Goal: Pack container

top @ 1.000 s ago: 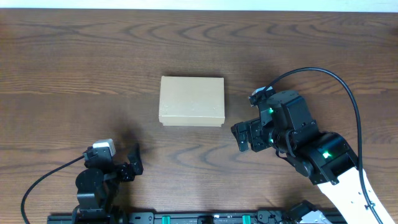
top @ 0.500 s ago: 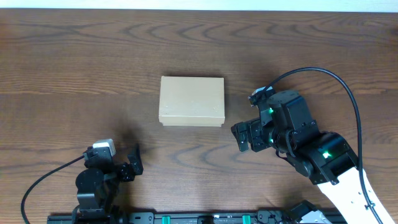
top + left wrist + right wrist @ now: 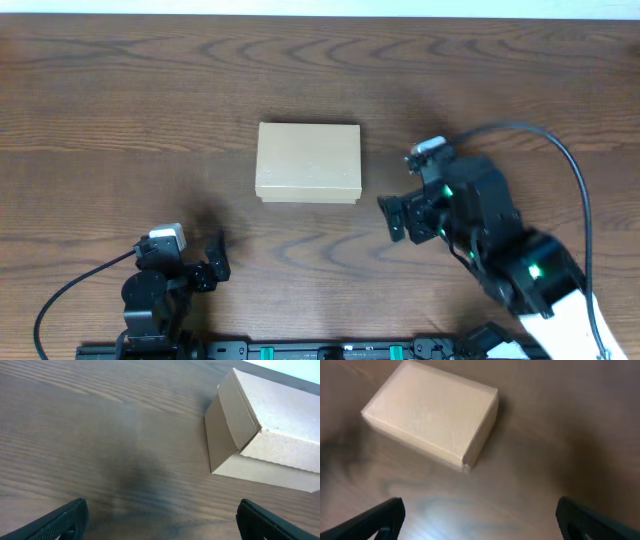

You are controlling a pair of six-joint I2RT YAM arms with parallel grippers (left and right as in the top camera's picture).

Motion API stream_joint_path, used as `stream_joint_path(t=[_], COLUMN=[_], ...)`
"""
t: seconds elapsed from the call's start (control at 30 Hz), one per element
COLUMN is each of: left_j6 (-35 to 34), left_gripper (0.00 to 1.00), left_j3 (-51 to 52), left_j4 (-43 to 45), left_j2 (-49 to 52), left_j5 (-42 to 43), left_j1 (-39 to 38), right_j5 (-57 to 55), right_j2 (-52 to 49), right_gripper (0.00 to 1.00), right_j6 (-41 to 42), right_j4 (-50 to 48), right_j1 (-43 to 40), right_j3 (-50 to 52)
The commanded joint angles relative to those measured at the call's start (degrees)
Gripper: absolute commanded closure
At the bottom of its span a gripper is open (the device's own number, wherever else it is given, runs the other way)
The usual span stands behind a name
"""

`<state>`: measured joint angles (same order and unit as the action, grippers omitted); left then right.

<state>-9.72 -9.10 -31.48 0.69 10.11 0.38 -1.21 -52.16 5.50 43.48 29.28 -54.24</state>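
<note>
- The container [image 3: 308,162] sits flat around the middle of the table [image 3: 120,100], well apart from every edge and corner, its long sides running along the near and far table edges.
- It is a plain tan-brown cardboard box, rectangular and unmarked, with a matte, slightly grainy surface. The lid lies down. From the left wrist view a side flap bows out a little over the end wall.
- It probably weighs little. The walls look stiff enough to pinch but would likely dent under a hard squeeze, and so light a box may slide on the smooth wood if nudged.
- The best hold is likely across the two long walls, low down, with one arm steadying the box. To open it, I would catch the lid's lip along the side facing the near table edge.
- The left end effector [image 3: 212,262] is spread wide near the near edge, well apart from the box and holding nothing.
- The right end effector [image 3: 392,220] is also spread wide and empty, near the box's near right corner but not touching it.
</note>
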Motion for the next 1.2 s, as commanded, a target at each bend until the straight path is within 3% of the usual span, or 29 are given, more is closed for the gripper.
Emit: stream_joint_path(t=[0.0,0.23,0.5,1.17], left_j6=[-0.6,-0.6,-0.6,-0.6], left_gripper=[0.05,0.05,0.05,0.05], left_j3=[0.6,0.6,0.6,0.6], left_j4=[0.1,0.1,0.1,0.1], left_j2=[-0.4,-0.4,-0.4,-0.4], left_j5=[-0.2,-0.2,-0.2,-0.2], left_j1=[0.4,0.4,0.4,0.4], right_j5=[-2.4,-2.6,-1.9,-2.0], right_j2=[7.9,31.0,49.7,51.8], right_gripper=[0.01,0.01,0.01,0.01], right_j6=[-8.5,-8.8,-8.7,-8.9], right_j4=[-6.4,-25.2,-25.9,-25.9], right_j1=[0.4,0.5,1.9,2.7], right_j3=[9.9,36.4,48.9,48.9])
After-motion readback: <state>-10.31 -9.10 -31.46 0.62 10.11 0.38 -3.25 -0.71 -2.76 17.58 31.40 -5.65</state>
